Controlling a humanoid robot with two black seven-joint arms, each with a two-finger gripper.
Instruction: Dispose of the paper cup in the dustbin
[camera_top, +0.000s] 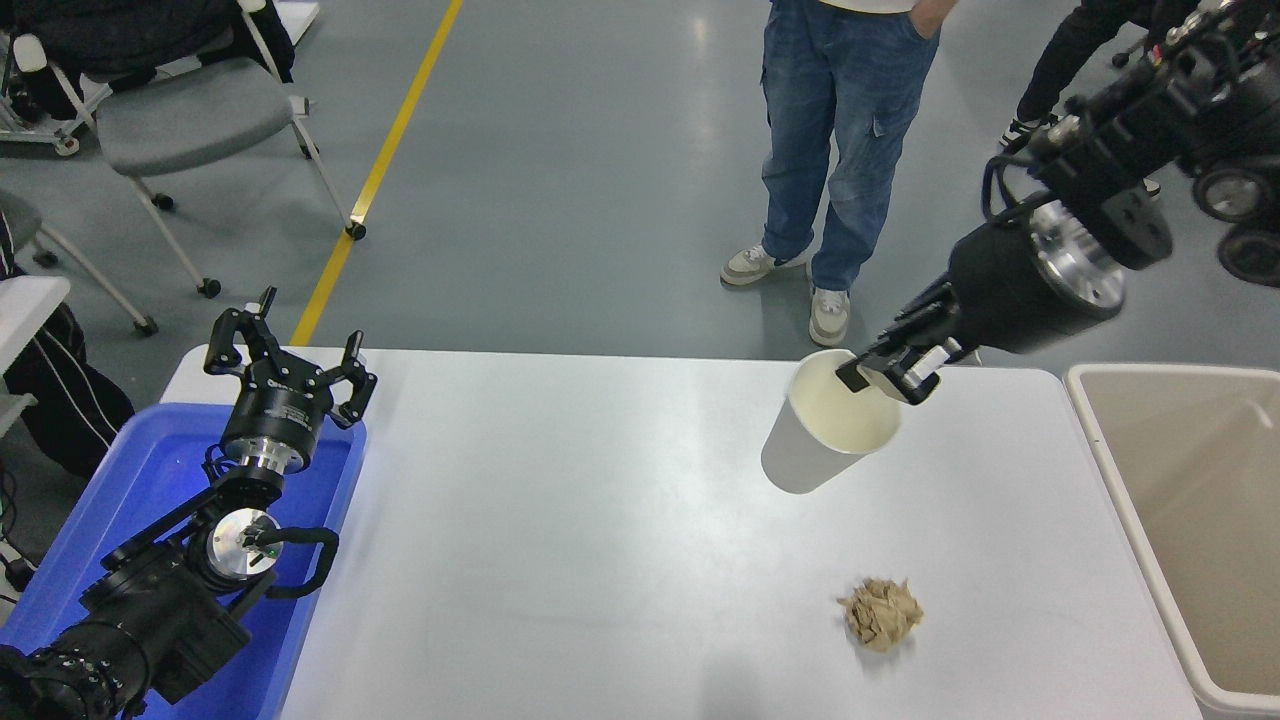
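Note:
The white paper cup (815, 440) with a cream inside hangs tilted in the air above the white table (600, 520), mouth facing the camera. My right gripper (890, 375) is shut on the cup's far rim and holds it well above the table, left of the dustbin. The beige dustbin (1180, 480) stands at the table's right edge, its inside showing nothing in it. My left gripper (290, 365) is parked open at the lower left, above the blue tray.
A crumpled tan paper ball (880, 615) lies on the table below the cup. A blue plastic tray (150, 470) sits at the left under the left arm. A person in jeans (845, 150) stands at the far side; other legs show top right.

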